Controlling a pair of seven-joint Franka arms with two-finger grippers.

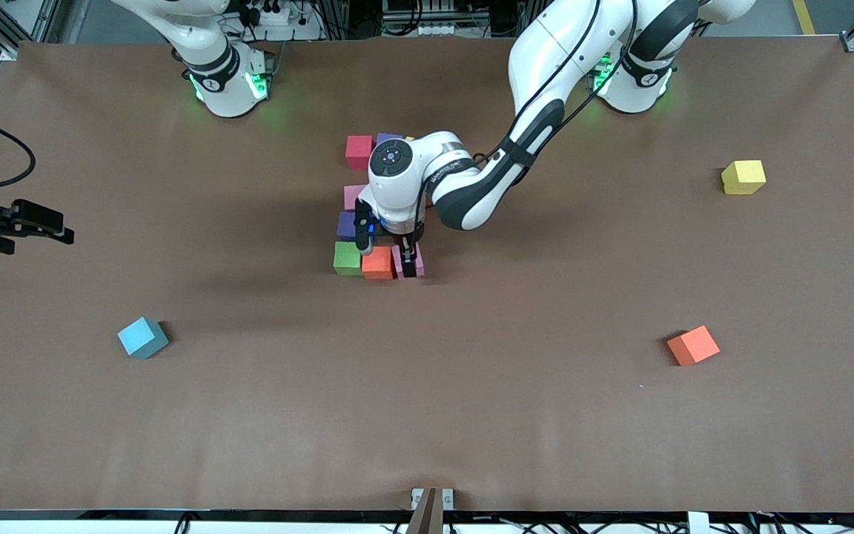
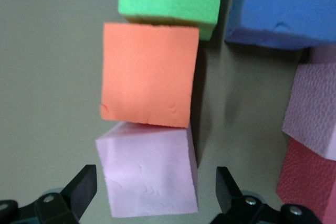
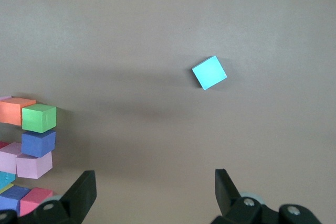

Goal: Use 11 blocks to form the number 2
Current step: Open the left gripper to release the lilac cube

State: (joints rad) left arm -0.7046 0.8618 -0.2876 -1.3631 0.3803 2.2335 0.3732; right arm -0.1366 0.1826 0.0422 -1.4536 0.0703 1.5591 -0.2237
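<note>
Our left tool (image 1: 402, 261) is standing wide open astride the pink block (image 2: 149, 171) ending the figure's nearest row; our right tool (image 3: 152, 192), open and empty, is hovering nearest the light blue block (image 1: 142, 337).

We see matt, finely pitted foam on the pink block (image 2: 149, 174) and orange block (image 2: 148, 74) — a dull brown tabletop (image 1: 427, 415) like smooth paper — and glossy white plastic arm shells (image 1: 545, 52).
</note>
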